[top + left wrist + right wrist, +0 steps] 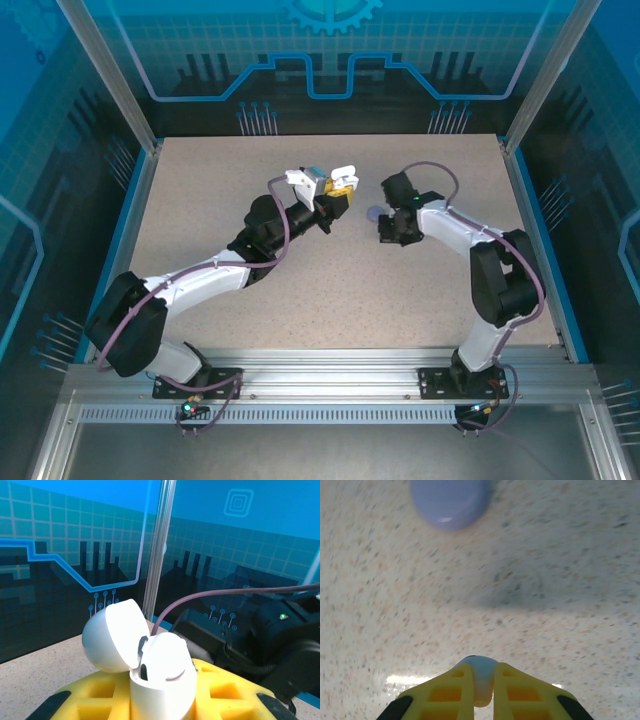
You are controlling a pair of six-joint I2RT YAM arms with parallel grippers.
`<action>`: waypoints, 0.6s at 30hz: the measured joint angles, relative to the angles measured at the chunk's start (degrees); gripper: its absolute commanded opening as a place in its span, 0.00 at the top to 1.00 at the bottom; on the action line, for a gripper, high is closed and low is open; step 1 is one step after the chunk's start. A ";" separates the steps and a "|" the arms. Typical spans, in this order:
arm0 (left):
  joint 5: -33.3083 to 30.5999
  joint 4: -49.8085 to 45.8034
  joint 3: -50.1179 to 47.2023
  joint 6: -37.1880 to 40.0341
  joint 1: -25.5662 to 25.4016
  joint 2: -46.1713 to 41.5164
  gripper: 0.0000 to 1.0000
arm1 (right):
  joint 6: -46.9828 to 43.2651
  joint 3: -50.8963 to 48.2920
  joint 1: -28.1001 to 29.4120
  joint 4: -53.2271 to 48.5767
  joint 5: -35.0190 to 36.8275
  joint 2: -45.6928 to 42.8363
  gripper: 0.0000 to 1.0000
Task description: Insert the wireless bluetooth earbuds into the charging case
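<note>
From above I get bright, even light on the table (pixel 200 200), with only faint, soft shadows under the arms. On the left wrist feed, the white case (pixel 162 680) between the left fingers (pixel 235 695) is strongly lit and fairly crisp, while the yellow fingers themselves blur at the bottom edge. My right wrist feed is soft all over. The pale earbud (pixel 480 677) between the right fingers (pixel 525 695) looks smeared, and the purple case (pixel 450 500) far ahead of the fingertips is out of focus. A grey shadow lies ahead of them, and white glare sits on the tabletop just beside them.

Speckled beige table (pixel 330 300), rounded purple case (pixel 451 502) on it
</note>
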 measured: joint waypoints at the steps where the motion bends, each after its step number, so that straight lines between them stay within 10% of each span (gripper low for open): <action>1: 0.00 -0.11 0.00 0.00 0.00 -0.20 1.00 | -1.22 0.46 1.20 -0.42 0.55 0.52 0.86; 18: -0.02 -1.31 0.00 0.07 0.00 -3.26 1.00 | -8.55 1.09 5.29 -3.39 2.67 4.79 0.74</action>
